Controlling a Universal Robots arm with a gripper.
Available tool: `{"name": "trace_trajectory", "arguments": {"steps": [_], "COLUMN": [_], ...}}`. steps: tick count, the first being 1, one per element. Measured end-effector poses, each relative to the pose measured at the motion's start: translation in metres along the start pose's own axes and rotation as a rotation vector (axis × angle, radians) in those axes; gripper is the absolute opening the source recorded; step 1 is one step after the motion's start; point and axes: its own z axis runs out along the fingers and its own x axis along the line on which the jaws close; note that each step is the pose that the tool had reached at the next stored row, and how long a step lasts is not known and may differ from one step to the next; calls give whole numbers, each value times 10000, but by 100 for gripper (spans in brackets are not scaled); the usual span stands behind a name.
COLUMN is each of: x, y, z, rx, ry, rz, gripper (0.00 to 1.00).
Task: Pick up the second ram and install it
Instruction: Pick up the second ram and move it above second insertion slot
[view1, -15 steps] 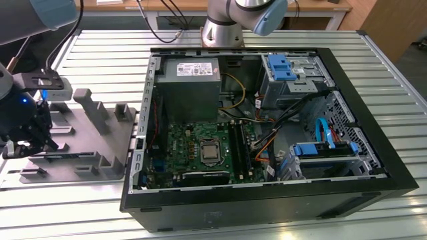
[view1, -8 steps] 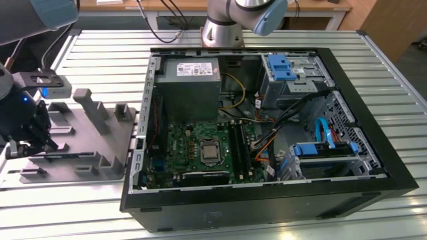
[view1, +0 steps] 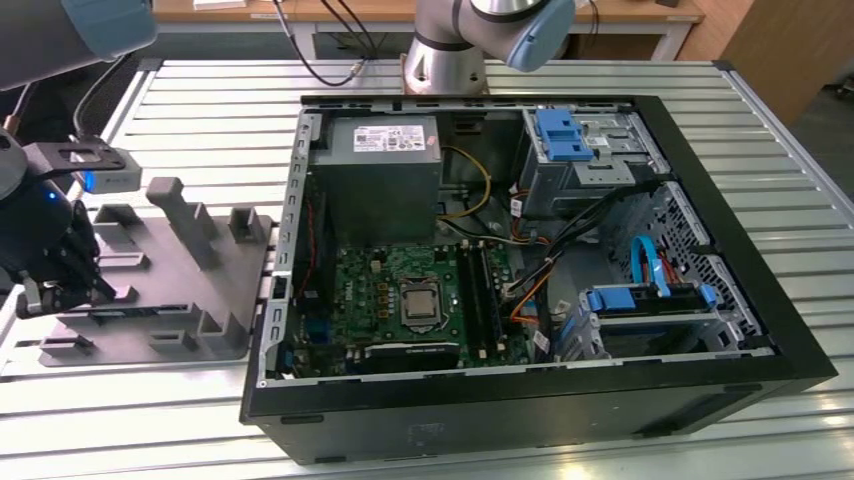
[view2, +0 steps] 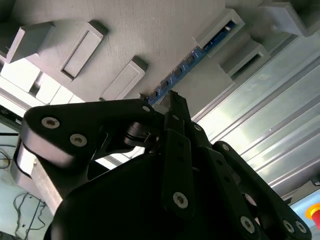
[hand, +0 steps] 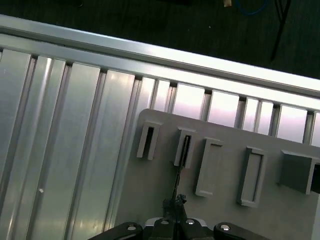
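Observation:
The second ram (view2: 192, 59) stands on edge in a slot of the grey fixture tray (view1: 160, 330). It is a thin dark stick with blue-tinted chips. In the first wrist view the second ram (hand: 181, 165) appears as a narrow dark line running from a slot post to the fingertips. My gripper (view2: 172, 99) is shut on the ram near one end, its black fingers pressed together around the thin edge. In the exterior view my gripper (view1: 60, 290) hangs low over the tray at that view's left, well away from the open computer case (view1: 747, 300).
The tray (hand: 225, 210) carries several upright grey posts (view1: 180, 215) and slot holders. The case lies open with the motherboard (view1: 387, 285), long black memory slots (view1: 483, 290), power supply (view1: 380, 170) and blue drive brackets (view1: 561, 135). Everything rests on a ribbed aluminium table (view1: 200, 110).

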Motion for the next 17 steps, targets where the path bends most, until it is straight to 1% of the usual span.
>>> {"name": "trace_trajectory", "arguments": {"steps": [1,3,7,13,15,17], "x": [0,0,1,4,4,5], "y": [0,-1,-1,-4,-4,-4], "z": [4,10,30,127,146,145], "rx": [8,19,38,70,73,71], "ry": [-27,-54,-72,-100,-102,-101], "rz": [76,359,1059,2143,2222,2224], "gripper": [10,10,10,10,10,10]}}
